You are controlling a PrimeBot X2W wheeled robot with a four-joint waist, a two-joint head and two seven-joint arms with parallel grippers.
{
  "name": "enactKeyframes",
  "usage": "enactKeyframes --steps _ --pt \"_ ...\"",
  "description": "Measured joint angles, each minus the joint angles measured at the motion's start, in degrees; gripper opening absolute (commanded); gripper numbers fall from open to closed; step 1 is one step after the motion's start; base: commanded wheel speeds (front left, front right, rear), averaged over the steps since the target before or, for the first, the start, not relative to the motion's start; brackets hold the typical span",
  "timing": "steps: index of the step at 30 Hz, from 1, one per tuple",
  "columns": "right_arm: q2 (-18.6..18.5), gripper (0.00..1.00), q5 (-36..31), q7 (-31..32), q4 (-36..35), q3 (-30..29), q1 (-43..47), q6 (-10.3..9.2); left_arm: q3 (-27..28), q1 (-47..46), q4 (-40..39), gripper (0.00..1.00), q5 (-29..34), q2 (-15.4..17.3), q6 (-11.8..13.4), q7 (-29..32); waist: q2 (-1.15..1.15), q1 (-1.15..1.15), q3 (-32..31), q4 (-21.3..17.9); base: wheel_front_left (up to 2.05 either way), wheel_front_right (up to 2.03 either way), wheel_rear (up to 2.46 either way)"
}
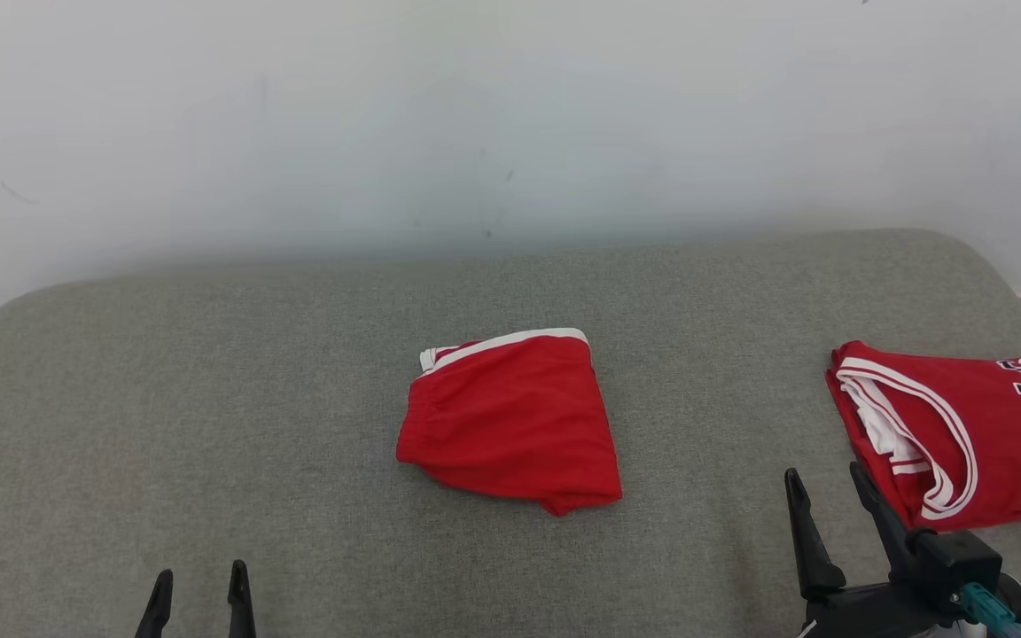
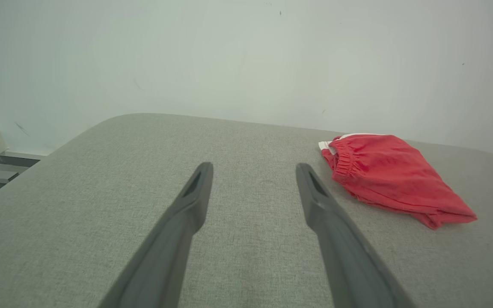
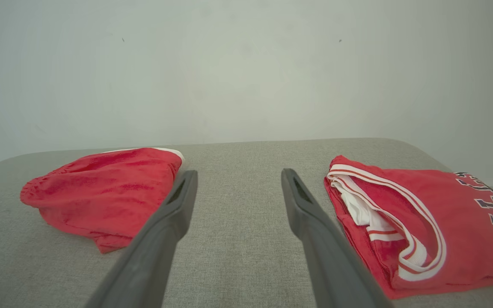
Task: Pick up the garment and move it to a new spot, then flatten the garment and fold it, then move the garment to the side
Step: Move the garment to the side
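The left gripper (image 1: 200,571) and right gripper (image 1: 825,471) hang spread and empty over the grey fabric-covered table (image 1: 209,399). At the left one's two o'clock lie the folded red shorts with white trim (image 1: 510,421), seemingly awaiting their sideways move. A folded red lettered jersey (image 1: 954,434) rests at the table's three o'clock.

Right gripper (image 3: 239,172) rises from the bottom centre, its two dark fingers spread wide, nothing between them but grey padded surface (image 3: 238,239). At centre left, folded red shorts (image 3: 101,192) lie flat, their white-trimmed edge just beside the left fingertip. At lower right, a folded red jersey (image 3: 435,222) with white trim, dark letters running off the right edge. Pale wall (image 3: 246,64) across the top half.
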Motion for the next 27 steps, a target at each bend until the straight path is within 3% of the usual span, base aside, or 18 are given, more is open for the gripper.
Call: enactKeyframes --steps 23,27 --pt "1.02 1.00 0.11 0.25 2.07 0.52 -2.60 0.00 -2.21 -1.49 -0.69 1.00 0.74 0.00 0.37 0.00 0.01 0.00 1.17 1.36 0.00 0.00 0.00" --pt "0.85 1.00 2.89 8.99 4.85 2.65 -10.05 0.00 -3.43 -1.55 -1.29 1.00 0.65 0.01 0.66 0.00 0.01 0.00 1.91 2.50 0.00 0.00 0.00"
